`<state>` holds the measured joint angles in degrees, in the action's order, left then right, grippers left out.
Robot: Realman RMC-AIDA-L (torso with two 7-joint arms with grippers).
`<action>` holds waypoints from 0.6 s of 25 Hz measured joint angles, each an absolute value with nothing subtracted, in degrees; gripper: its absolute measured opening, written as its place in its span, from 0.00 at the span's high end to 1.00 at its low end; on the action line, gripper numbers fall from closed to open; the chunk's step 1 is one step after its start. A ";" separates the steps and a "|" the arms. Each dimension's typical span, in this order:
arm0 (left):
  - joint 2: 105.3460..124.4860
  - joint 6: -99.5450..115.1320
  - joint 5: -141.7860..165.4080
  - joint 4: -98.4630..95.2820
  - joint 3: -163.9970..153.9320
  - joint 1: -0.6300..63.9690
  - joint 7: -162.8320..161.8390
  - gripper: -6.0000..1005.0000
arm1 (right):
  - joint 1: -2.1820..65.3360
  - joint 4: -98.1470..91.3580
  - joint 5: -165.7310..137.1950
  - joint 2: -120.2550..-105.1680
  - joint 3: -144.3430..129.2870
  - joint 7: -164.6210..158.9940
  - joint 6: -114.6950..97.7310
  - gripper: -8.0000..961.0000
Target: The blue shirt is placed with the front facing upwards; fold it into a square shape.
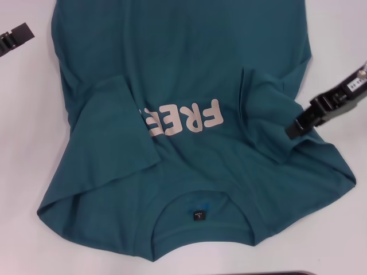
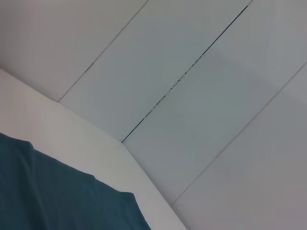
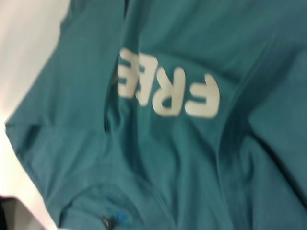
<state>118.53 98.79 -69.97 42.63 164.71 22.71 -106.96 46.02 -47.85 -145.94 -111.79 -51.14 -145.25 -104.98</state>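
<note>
My right hand (image 1: pixel 298 127) sits at the right side of the head view, its dark tip over the folded-in right sleeve (image 1: pixel 265 109) of the blue shirt (image 1: pixel 189 69). The tip is several centimetres above the cloth there, near the sleeve's outer edge. I cannot tell from these views how far the fingers are parted or whether they have any fabric pinched.

From that hand outward, the shirt spreads across the white bench (image 1: pixel 28 143). It lies front up with the collar (image 1: pixel 200 215) nearest me and the hem running away past the top of the head view. Both sleeves are turned in over the chest. The left sleeve (image 1: pixel 112 123) covers the end of the pale block letters (image 1: pixel 186 117), so only "FRE" and part of another letter show, upside down from my side. A small dark label (image 1: pixel 198 215) sits inside the collar. The right wrist view looks down on the same lettering and wrinkled cloth, with bare bench off one side.

My left hand (image 1: pixel 14 39) is well apart from the shirt, up at the far left corner of the head view over bare bench. Only its dark end shows, and I cannot tell its opening either. The left wrist view catches an edge of the shirt on the bench and a pale panelled wall (image 2: pixel 192 86) behind.
</note>
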 joint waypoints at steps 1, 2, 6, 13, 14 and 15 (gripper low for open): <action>118.56 98.75 -69.98 42.63 164.71 22.71 -106.96 0.24 | 46.02 -47.87 -146.46 -111.71 -51.15 -145.25 -105.67 0.65; 118.57 98.73 -69.98 42.63 164.71 22.73 -106.99 0.24 | 46.01 -47.83 -146.62 -111.64 -51.15 -145.29 -106.12 0.65; 118.55 98.66 -70.10 42.63 164.71 22.75 -107.39 0.24 | 45.88 -46.49 -147.83 -111.55 -51.27 -145.93 -106.95 0.65; 118.48 98.62 -70.27 42.63 164.77 22.56 -107.59 0.24 | 45.14 -45.43 -152.93 -114.02 -50.94 -147.40 -105.12 0.65; 118.48 98.61 -70.29 42.62 164.77 22.57 -107.59 0.24 | 45.11 -45.42 -153.24 -114.32 -50.79 -147.64 -104.59 0.65; 118.48 98.61 -70.31 42.63 164.78 22.58 -107.60 0.24 | 45.10 -45.42 -153.43 -114.62 -50.63 -148.01 -103.66 0.65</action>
<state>118.48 98.61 -70.31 42.63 164.78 22.58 -107.60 45.10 -45.42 -153.43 -114.62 -50.63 -148.01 -103.66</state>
